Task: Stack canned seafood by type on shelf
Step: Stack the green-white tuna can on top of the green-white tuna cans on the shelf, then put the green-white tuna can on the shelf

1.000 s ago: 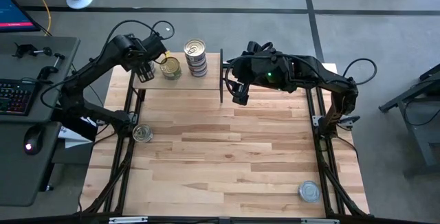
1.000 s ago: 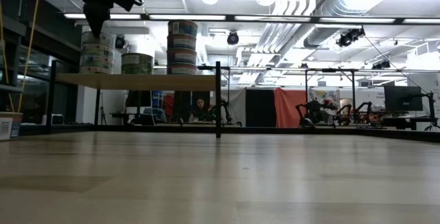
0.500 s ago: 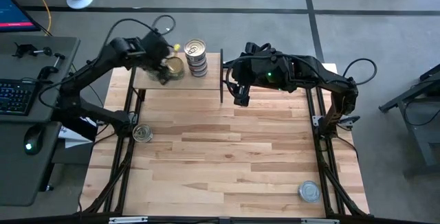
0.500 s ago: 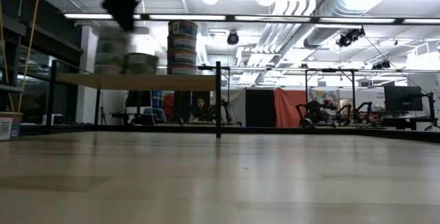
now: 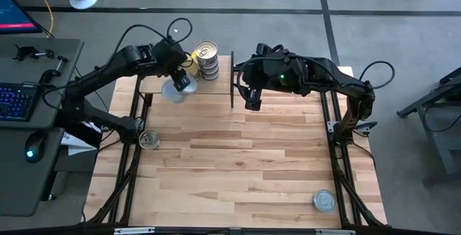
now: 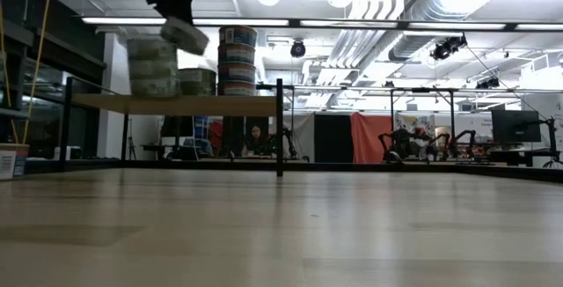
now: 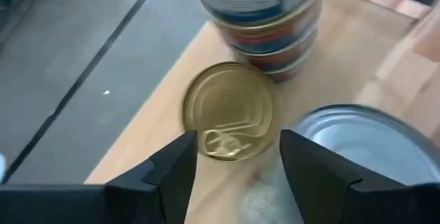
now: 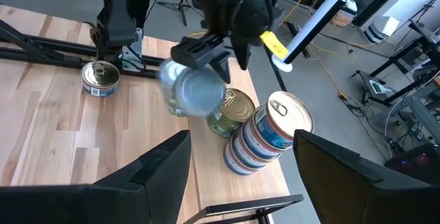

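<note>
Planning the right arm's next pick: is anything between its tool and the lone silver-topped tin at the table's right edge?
Nothing visible. The right tool hangs open beside the shelf, and only bare tabletop lies between it and that tin.

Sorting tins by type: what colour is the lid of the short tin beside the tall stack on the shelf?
Gold, clearest in the left wrist view: short tin.
</note>
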### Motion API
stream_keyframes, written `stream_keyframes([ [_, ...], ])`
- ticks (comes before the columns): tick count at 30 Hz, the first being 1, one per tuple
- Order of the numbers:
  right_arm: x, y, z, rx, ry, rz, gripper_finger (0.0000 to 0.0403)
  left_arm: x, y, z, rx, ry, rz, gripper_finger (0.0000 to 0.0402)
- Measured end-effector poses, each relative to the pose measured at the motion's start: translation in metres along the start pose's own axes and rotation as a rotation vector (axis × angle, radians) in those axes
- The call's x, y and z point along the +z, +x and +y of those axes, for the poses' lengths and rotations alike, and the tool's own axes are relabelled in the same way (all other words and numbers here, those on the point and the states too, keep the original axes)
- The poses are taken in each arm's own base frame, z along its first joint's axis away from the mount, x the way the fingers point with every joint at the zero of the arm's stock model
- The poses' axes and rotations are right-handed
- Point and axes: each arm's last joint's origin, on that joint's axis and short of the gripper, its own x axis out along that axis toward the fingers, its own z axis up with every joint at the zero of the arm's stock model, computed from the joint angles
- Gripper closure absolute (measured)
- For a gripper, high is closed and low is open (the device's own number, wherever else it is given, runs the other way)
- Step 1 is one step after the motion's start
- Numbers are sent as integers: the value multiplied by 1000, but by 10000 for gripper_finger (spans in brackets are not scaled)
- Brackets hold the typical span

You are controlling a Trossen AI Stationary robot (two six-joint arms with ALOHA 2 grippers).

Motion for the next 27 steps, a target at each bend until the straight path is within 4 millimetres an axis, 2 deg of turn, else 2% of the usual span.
stream_keyframes([
  [10,0,0,0,1,4,1,155,-2,0,6,9,15,11,204],
  [27,0,0,0,4,1,1,155,-8,-14,11,11,1,-30,204],
])
